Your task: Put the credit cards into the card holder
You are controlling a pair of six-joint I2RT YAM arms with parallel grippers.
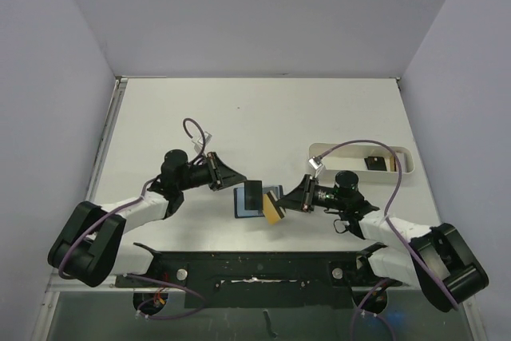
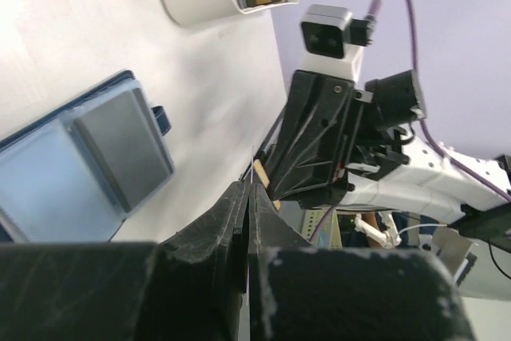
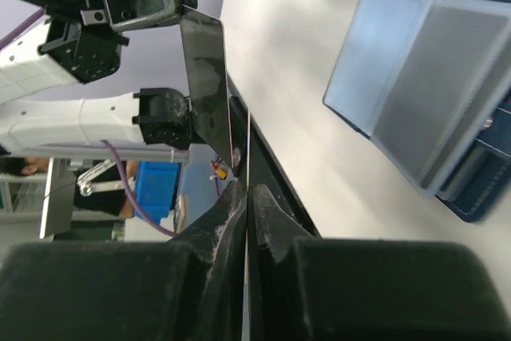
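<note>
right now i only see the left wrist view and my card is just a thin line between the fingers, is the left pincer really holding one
Observer: Yes. The right wrist view shows the left pincer shut on a dark card, seen broadside.
Operator: where is it relative to the holder
Observer: In the top view it overlaps the open card holder. It is held well above it.
Operator: what's the other arm got
Observer: The right pincer is shut on a tan card at the holder's right edge.
</note>
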